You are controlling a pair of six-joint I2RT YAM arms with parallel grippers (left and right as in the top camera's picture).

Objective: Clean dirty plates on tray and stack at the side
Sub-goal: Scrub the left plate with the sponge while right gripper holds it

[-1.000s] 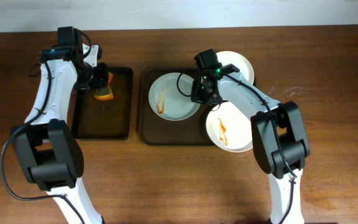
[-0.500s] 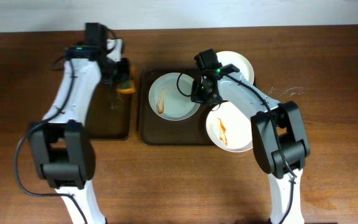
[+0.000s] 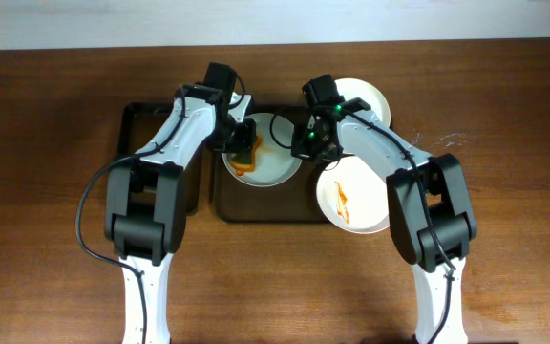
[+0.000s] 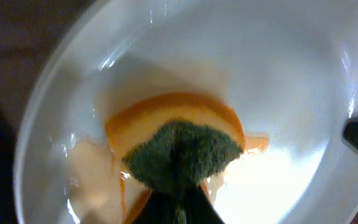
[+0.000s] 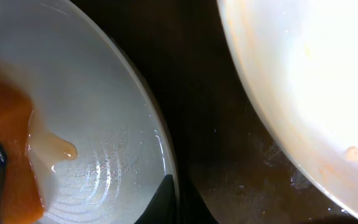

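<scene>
Mid-table, tray lying long axis left-right. At its left end, left plate, smeared orange. Left gripper closed on sponge, pressed onto that plate's left part. Right gripper pinched shut on same plate's right rim. Far plate and near plate at tray's right end, near one overhanging the edge.

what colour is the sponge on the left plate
The sponge: orange with dark green scouring face, clearest in left wrist view.
</scene>
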